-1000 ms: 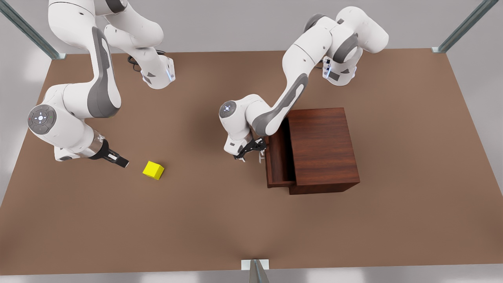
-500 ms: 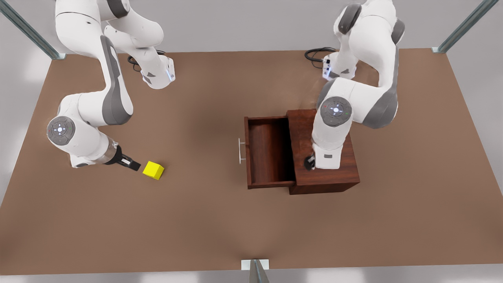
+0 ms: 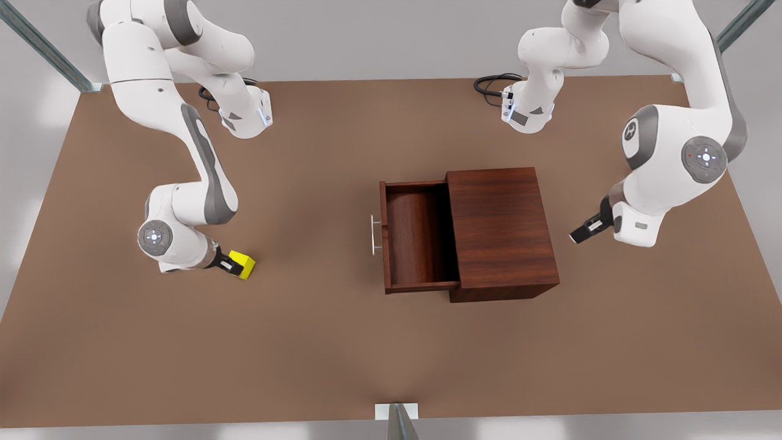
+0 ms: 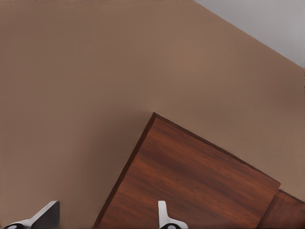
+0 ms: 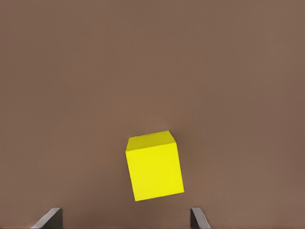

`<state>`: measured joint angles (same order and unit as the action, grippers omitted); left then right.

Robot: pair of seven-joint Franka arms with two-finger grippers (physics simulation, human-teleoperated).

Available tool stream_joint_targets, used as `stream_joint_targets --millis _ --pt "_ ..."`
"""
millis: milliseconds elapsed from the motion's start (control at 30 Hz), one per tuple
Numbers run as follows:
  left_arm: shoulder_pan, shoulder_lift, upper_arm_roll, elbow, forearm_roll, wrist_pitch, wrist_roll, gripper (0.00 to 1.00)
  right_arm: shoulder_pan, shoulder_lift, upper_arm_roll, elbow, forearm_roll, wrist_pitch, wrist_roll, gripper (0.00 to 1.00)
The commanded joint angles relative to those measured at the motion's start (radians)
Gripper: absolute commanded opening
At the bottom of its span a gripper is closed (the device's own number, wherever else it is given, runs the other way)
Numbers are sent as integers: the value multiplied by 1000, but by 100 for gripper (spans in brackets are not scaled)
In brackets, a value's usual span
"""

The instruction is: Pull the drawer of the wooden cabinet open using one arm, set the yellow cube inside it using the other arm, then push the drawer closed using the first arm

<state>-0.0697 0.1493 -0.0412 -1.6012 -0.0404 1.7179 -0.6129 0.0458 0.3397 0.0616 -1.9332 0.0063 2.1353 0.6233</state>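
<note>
**Yellow cube on the desk, right tool at its side**

Yellow cube point(image 3: 244, 264) rests on the brown desk point(image 3: 317, 342), toward the front view's left, well apart from the wooden cabinet point(image 3: 501, 229). The right tool point(image 3: 231, 266) sits low at the cube's side, on the side away from the cabinet, close to or touching it; contact cannot be confirmed. In the right wrist view the cube point(image 5: 155, 165) lies ahead of the two fingertips point(image 5: 47, 218), which stand spread wider than the cube, one to each side of it. The cube is not between them and is not gripped.

The drawer point(image 3: 418, 235) stands pulled out of the cabinet toward the front view's left, its tray exposed and its silver bar handle point(image 3: 372, 234) facing the cube.

The left tool point(image 3: 580, 233) hangs near the cabinet's far side, toward the front view's right, apart from it. In the left wrist view its fingertips point(image 4: 163, 217) are spread and hold nothing, with the cabinet top point(image 4: 190, 186) ahead.
</note>
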Motion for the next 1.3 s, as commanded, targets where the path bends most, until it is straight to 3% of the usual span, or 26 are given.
stream_joint_targets --millis 0,267,433,867,900,967,1033,1100,1267 --pt "-1 -2 0 -3 -1 14 343 100 -1 -11 4 -41 -55 147 -14 100" --pt "-1 -1 0 -2 7 5 343 100 -15 18 11 -118 -115 242 -79 100" --pt "-4 -1 -2 -2 7 2 343 100 -172 74 148 -147 -131 350 -97 100" --pt "-4 -1 0 -3 40 2 344 100 -287 168 234 -151 -241 408 -88 100" --pt "-4 -1 0 -3 40 2 344 100 -285 168 234 -151 -241 406 -82 97" --pt "-5 -1 0 -3 40 2 344 100 -287 167 245 -151 -238 406 -62 69" --pt "-7 -2 -2 -3 40 2 343 100 -287 162 247 -151 -238 405 -62 57" --pt "-5 -1 0 -5 40 2 346 100 -287 144 253 -150 -233 394 -59 51" --pt "-7 -1 0 0 39 2 343 100 -277 19 297 -119 -154 241 6 51"
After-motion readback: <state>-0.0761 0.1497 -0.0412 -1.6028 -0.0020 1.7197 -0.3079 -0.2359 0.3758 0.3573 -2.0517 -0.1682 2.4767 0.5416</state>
